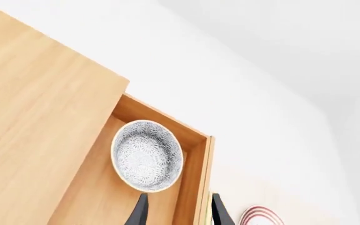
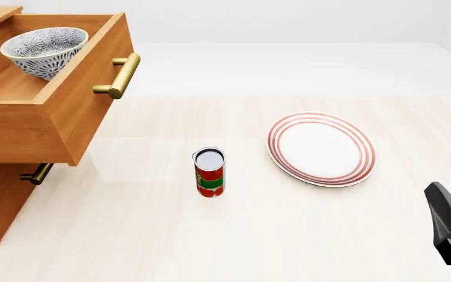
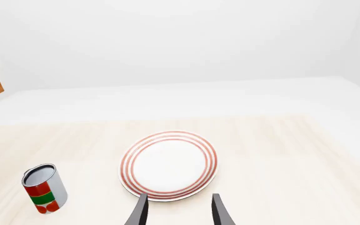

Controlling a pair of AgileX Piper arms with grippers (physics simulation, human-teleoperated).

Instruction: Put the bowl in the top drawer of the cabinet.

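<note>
Your left pincer [image 1: 178,211] hangs empty, fingers apart, above the bowl [image 2: 44,50], which already sits inside the open top drawer [image 2: 84,111]; only shutting it could remain.

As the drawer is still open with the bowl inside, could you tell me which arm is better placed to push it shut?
Left, probably. Its hand hangs open above the drawer and bowl, while the right hand sits far off by the plate.
</note>
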